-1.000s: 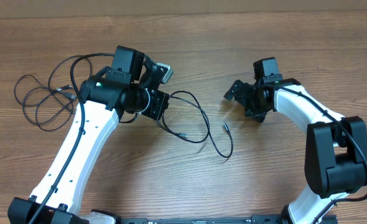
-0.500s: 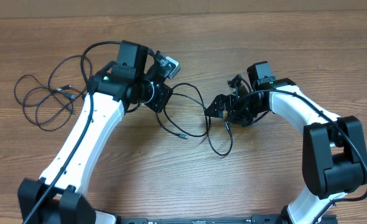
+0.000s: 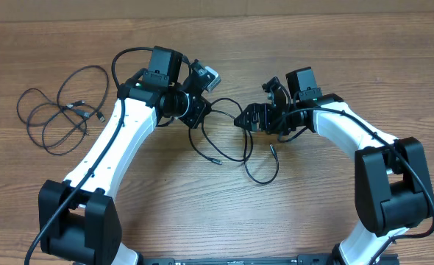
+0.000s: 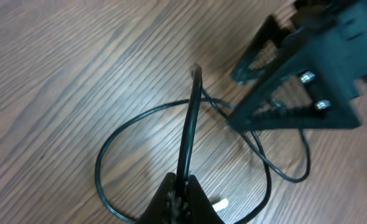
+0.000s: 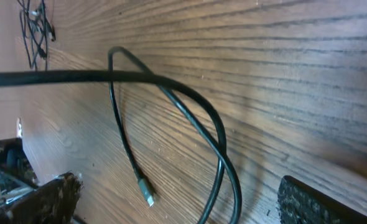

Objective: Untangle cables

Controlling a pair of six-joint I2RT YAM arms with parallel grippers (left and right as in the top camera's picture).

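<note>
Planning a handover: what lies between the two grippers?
A stretch of cable, pinched by the left gripper, reaching toward the right gripper; the left wrist view shows it.

This looks like a robotics lab or test bench. Two white-and-black jointed machines, the left arm (image 3: 107, 151) and the right arm (image 3: 349, 131), rise from black bases at the near edge of a wood-grain table (image 3: 349, 44), each trailing its own thick black wiring. Thin black cables (image 3: 55, 121) with small plugs lie in loose loops on the table's left side and middle. A plain brown strip (image 3: 312, 4) runs beyond the table's far edge.
</note>
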